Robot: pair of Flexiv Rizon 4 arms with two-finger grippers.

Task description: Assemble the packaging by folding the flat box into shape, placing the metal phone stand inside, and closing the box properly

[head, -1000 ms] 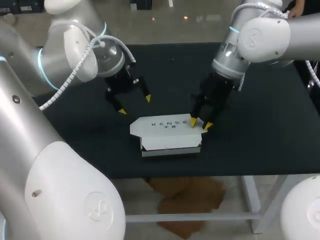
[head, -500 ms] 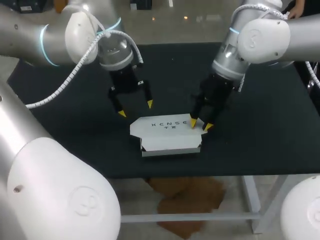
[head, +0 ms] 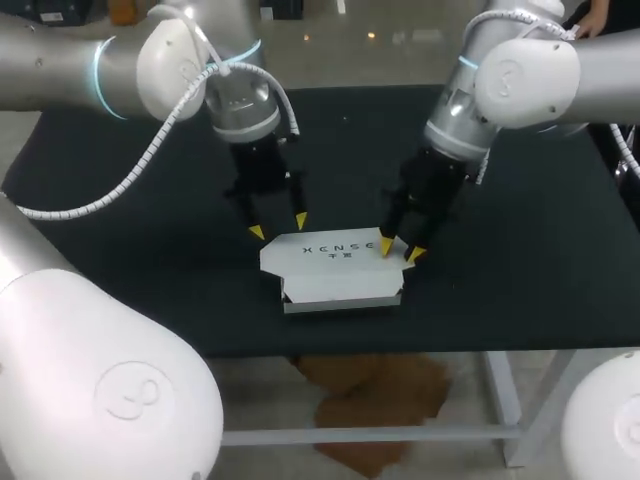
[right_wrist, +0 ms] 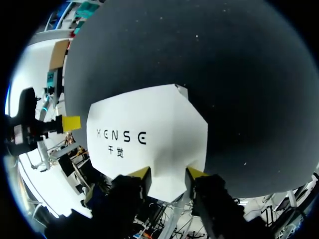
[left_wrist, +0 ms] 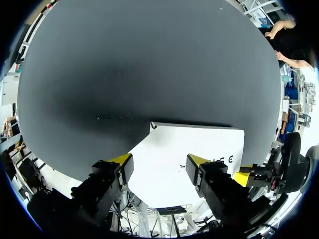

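The white box (head: 335,268) sits in the middle of the frame on the black table (head: 520,290), with its lid lying over it. My left gripper (head: 278,226) hangs just above the box's upper left corner, its yellow fingers spread apart and holding nothing. My right gripper (head: 401,248) is at the lid's right end, fingers a little apart, tips on the lid, not pinching it.

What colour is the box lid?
The box lid is white with dark print, clearest in the right wrist view.
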